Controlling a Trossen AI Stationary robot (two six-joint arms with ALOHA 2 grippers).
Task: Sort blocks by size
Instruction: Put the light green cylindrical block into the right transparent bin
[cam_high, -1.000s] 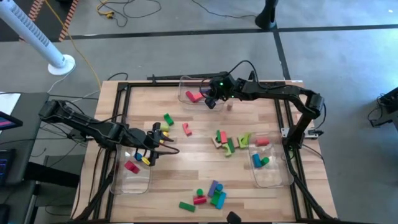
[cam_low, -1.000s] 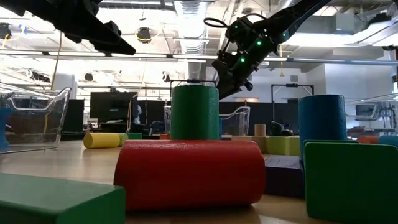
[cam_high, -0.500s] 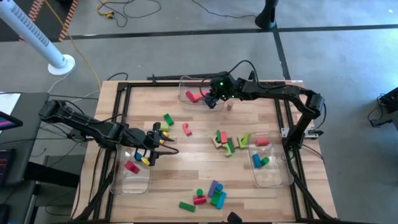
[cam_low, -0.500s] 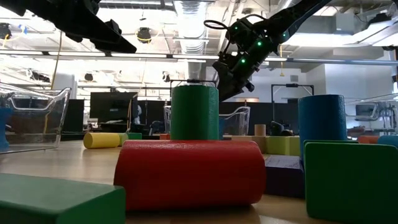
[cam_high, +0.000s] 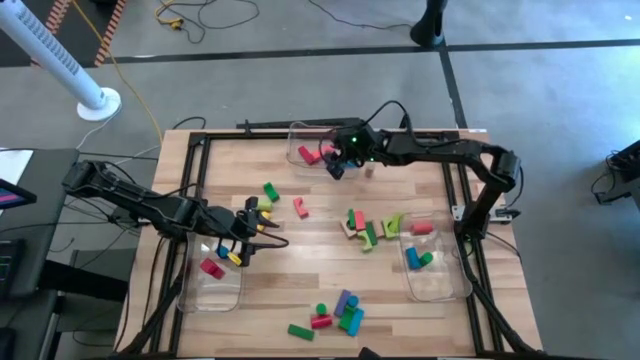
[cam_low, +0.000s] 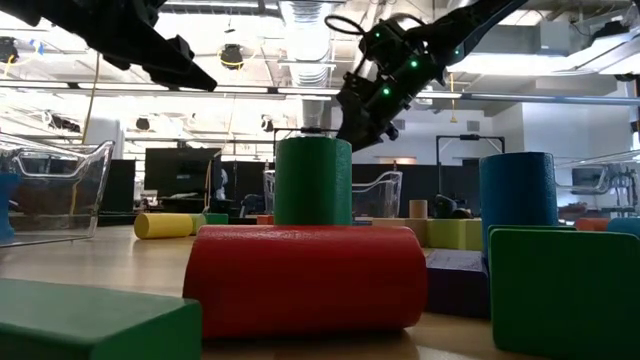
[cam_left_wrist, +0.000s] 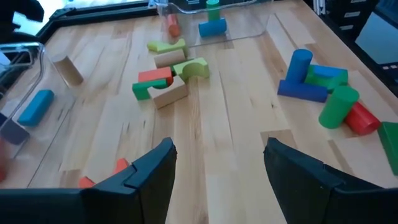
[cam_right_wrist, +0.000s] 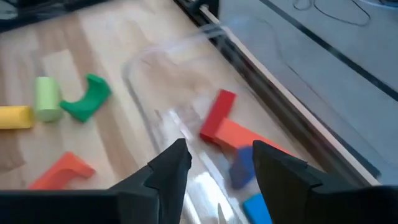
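Coloured blocks lie loose on the wooden table: a middle cluster (cam_high: 368, 228), a near cluster (cam_high: 335, 312) and a green one (cam_high: 270, 190). My right gripper (cam_high: 333, 165) hovers open over the far clear bin (cam_high: 296, 135). That bin holds red blocks (cam_right_wrist: 219, 124) and blue ones (cam_right_wrist: 241, 167), which show between its fingers in the right wrist view (cam_right_wrist: 217, 155). My left gripper (cam_high: 255, 232) is open and empty above the table beside the left bin (cam_high: 190, 290). In the left wrist view (cam_left_wrist: 217, 149) it looks toward the middle cluster (cam_left_wrist: 166, 78).
A right bin (cam_high: 432, 285) holds red, blue and green blocks. The left bin holds a pink-red block (cam_high: 211, 267). A tan cylinder (cam_high: 368, 170) stands beside the far bin. A dark frame (cam_high: 200, 140) runs around the table. In the low view a red cylinder (cam_low: 300, 275) lies close.
My right gripper has gone a little up and toward the table's left edge, staying over the far bin. My left arm has kept still.
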